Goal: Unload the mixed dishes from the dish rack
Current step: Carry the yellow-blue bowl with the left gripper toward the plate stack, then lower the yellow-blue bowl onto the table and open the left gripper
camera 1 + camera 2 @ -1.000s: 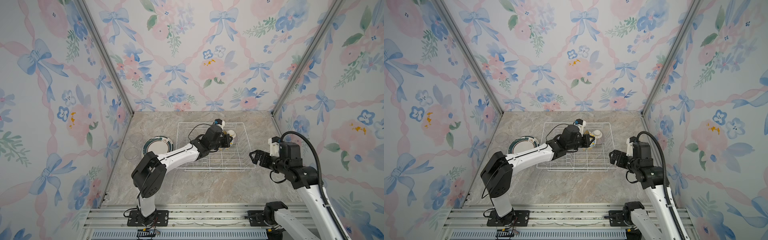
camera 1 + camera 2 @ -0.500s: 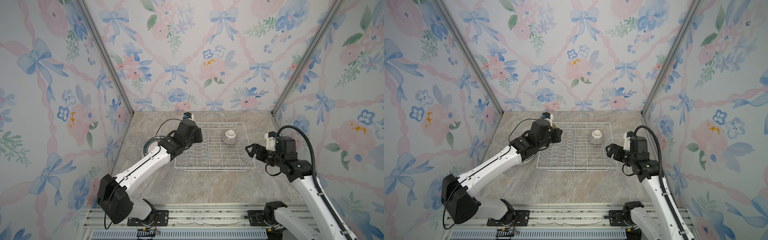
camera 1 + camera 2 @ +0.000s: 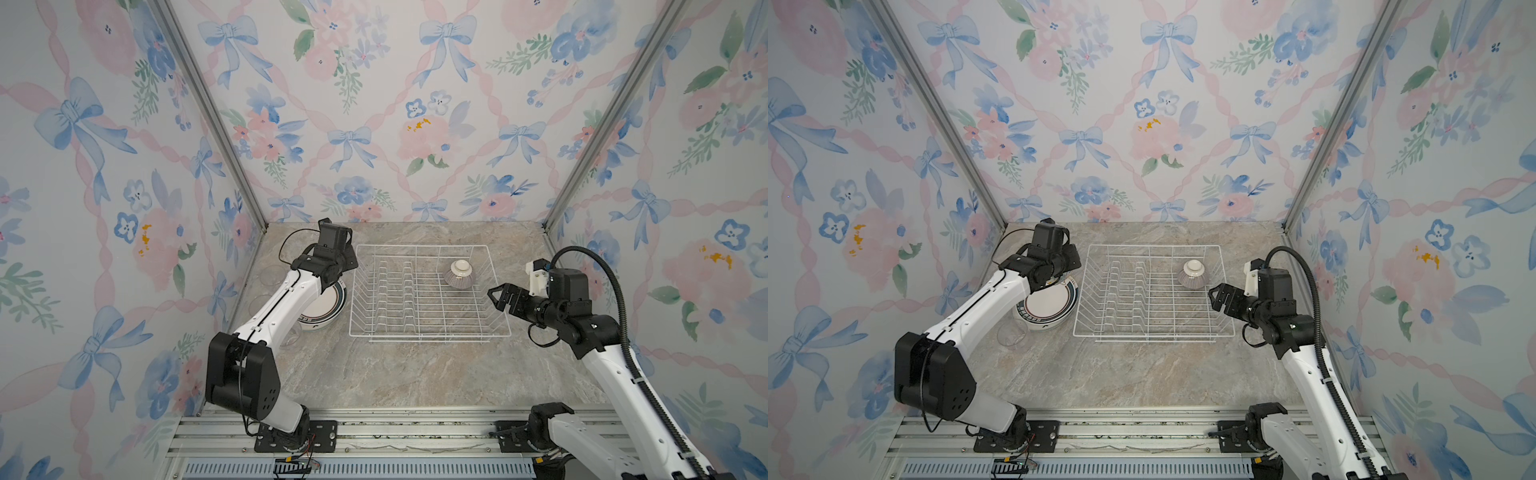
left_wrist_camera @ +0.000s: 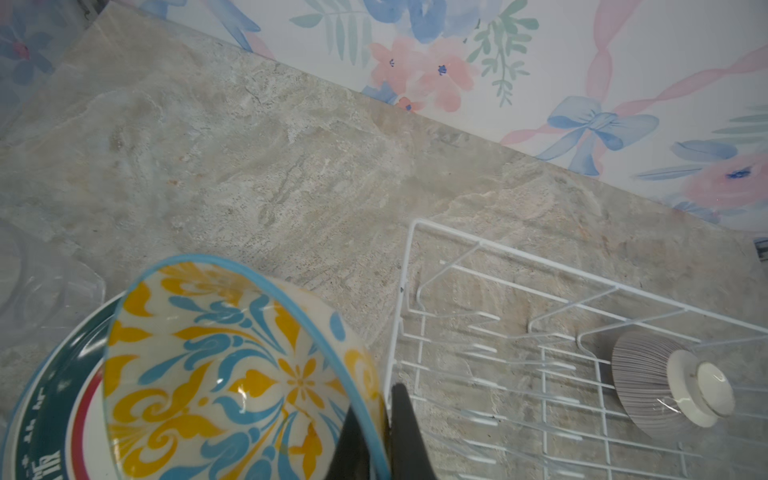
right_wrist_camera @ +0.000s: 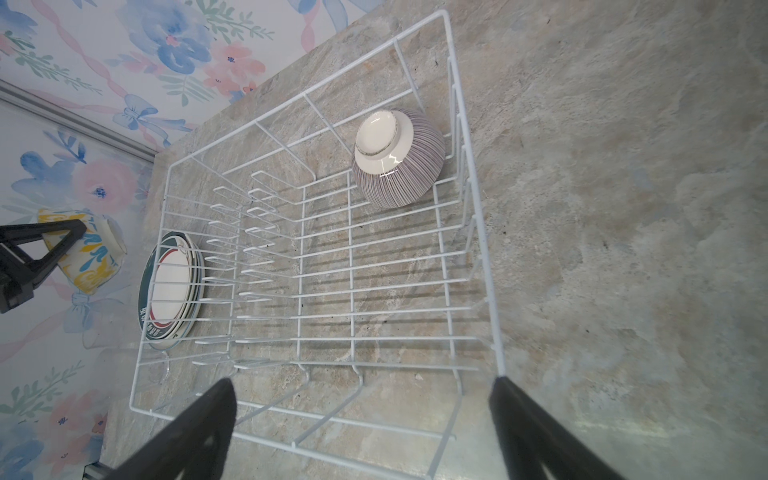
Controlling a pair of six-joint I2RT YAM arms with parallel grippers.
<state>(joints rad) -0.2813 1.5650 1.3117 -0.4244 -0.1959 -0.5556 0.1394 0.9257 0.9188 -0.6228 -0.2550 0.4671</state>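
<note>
The white wire dish rack stands mid-table. Inside it, a purple-striped bowl lies upside down near the far right corner. My left gripper is shut on the rim of the yellow-blue floral bowl. It holds the bowl tilted above a stack of patterned plates just left of the rack. In both top views the wrist hides that bowl. My right gripper hangs open by the rack's right rim, holding nothing.
Clear glass cups stand on the table left of the plates, close to the left wall. Flowered walls close in the left, back and right sides. Bare marble tabletop lies in front of the rack.
My left arm has carried the floral bowl out of the rack and leftward to above the plates. The right gripper has moved in closer to the rack's right side, still open.
</note>
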